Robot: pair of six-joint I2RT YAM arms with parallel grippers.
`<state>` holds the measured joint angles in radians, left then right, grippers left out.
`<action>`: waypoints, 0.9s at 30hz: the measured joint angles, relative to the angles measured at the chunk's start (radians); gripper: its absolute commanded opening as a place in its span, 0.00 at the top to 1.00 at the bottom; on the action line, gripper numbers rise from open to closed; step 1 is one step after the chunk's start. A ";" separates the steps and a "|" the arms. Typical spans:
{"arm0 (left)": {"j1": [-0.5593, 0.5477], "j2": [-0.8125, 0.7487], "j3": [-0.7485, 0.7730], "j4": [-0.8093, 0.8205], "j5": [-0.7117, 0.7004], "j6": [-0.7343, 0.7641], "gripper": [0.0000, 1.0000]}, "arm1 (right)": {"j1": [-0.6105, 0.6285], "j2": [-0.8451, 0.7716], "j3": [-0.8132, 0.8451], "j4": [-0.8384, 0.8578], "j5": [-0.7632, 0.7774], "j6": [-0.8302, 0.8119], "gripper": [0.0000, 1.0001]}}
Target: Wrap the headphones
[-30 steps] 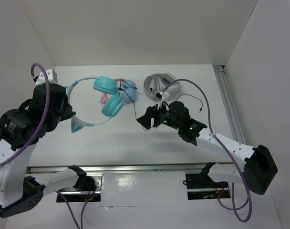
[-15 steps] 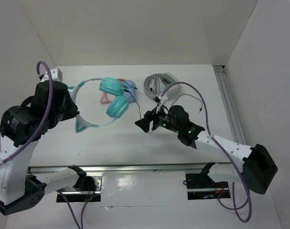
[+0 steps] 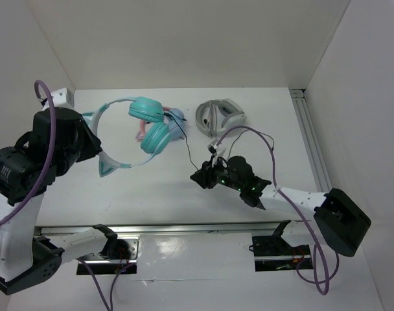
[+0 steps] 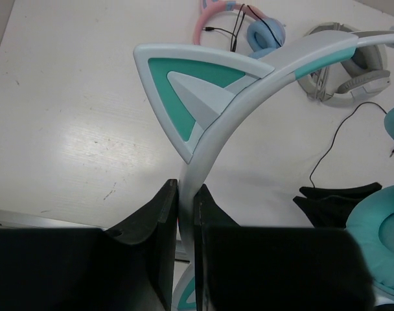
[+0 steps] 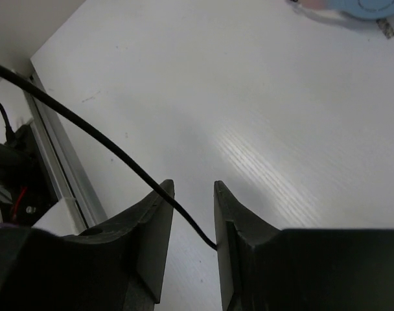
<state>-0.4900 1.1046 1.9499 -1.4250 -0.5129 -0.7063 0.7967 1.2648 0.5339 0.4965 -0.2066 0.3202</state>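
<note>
- R gripper (image 5: 194,194): matte black jaws part-closed. The gap is wider than the thin black cable (image 5: 106,139) running between them, so can't tell if it's pinched.
- L gripper (image 4: 185,194): jaws clamped tight on smooth pale headband (image 4: 249,84), just below triangular teal cat ear (image 4: 184,84).
- the headphones (image 3: 148,123): left-centre over glossy white table (image 3: 158,184), round padded teal cups next to pink-and-blue headphones (image 3: 176,127).
- Far: grey-and-white headphones (image 3: 220,115), curved arc, lying flat.

Left arm gripping, right arm reaching with jaws part-closed.
Left gripper (image 4: 186,194), on the raised arm at left of the top view, is clamped on the headphones (image 4: 262,71). Right gripper (image 5: 194,194), on the arm stretched low to frame centre, has jaws narrowly apart around the black cable (image 5: 119,157).
</note>
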 measured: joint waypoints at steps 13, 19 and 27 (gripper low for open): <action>0.005 0.035 0.036 -0.006 -0.017 -0.001 1.00 | 0.041 -0.058 -0.092 0.012 0.075 0.011 1.00; 0.005 0.053 -0.043 -0.003 -0.174 -0.019 1.00 | 0.269 -0.139 -0.023 -0.221 0.402 0.050 1.00; -0.017 0.109 -0.337 0.150 -0.308 0.039 1.00 | 0.750 -0.283 0.255 -0.756 0.984 0.212 1.00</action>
<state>-0.5068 1.2133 1.6131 -1.2755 -0.8207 -0.6670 1.5463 0.9817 0.7887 -0.2592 0.7776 0.5327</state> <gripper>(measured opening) 0.230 0.022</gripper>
